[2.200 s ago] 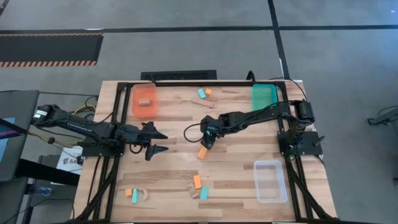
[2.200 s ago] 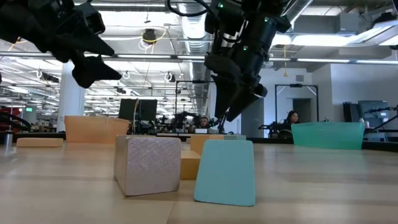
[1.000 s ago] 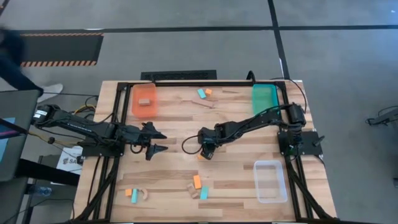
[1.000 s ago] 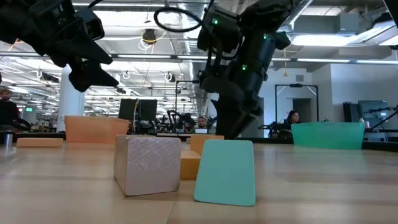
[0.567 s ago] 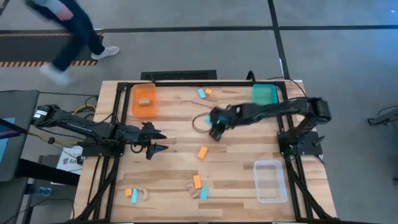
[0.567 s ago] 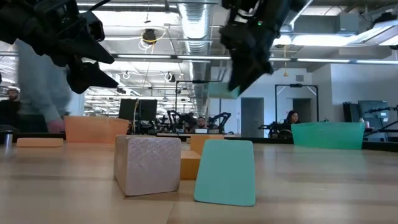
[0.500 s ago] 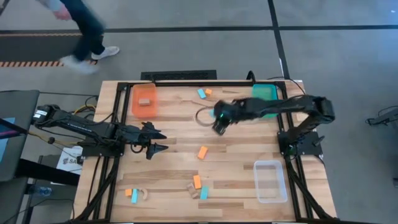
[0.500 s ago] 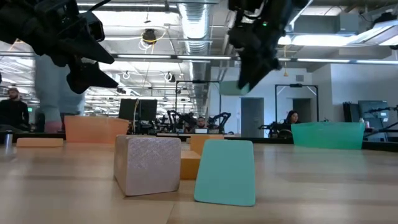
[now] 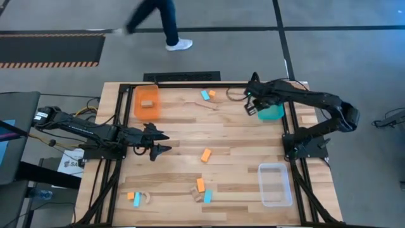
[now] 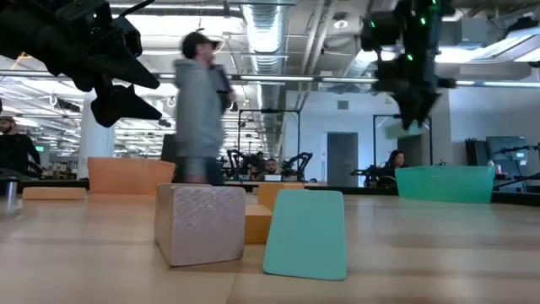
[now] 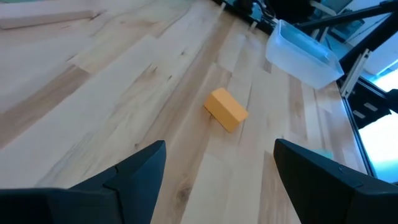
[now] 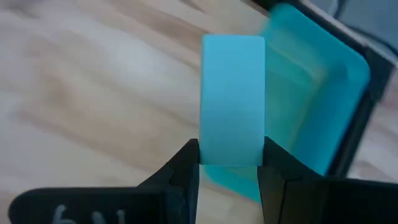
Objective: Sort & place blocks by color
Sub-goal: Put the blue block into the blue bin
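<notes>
The teal tray (image 9: 272, 112) is partly hidden beneath the right hand (image 9: 251, 108).

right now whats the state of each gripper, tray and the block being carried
right gripper: shut on light blue block, at the teal tray's edge
left gripper: open, empty, above the table
teal tray: no block visible inside
orange tray: holds one wood block
clear tray: looks empty

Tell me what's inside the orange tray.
In the high view, the orange tray holds one pale wood block. Nothing else shows in it from above; the low view shows only its outer wall, not its contents.
</notes>
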Robot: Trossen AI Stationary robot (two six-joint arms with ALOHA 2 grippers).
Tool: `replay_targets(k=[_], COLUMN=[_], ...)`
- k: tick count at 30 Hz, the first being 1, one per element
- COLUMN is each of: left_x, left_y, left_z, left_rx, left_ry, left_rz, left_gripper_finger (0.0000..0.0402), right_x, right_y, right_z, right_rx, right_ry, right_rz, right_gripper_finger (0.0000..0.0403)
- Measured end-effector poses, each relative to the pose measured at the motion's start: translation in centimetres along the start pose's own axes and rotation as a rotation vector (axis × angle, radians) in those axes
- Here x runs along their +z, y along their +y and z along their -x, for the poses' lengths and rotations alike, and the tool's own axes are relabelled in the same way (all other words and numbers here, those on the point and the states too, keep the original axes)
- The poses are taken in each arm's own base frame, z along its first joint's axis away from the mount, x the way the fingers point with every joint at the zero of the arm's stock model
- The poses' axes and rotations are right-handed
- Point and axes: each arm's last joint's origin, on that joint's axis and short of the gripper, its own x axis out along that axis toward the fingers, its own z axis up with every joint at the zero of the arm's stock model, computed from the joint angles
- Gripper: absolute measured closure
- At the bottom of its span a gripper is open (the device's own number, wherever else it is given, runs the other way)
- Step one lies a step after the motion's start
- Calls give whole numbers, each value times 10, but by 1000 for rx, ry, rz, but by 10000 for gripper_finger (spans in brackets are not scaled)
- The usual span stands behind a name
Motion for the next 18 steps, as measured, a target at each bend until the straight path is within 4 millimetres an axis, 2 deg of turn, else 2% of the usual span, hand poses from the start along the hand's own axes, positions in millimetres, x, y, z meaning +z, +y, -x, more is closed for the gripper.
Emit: replay_targets(k=[3,8,14,18], left_x=[0,1,1,1], left_y=[0,1,2,2], left_z=[0,0,0,0], left_rx=[10,40,63,64], left_ry=[-9,-29,-45,-45], left_rz=[1,1,22,46], left_gripper_finger=[116,116,116,116], right_x=[-1,9,20,24], right_y=[-22,-48,-64,-68], right_z=[-19,-43,-69,-81], right_rx=[-37,-57,-58,-57], right_ry=[48,68,124,161], right_rz=[-89,-204,-251,-231], right_gripper_finger=[279,274,271,248])
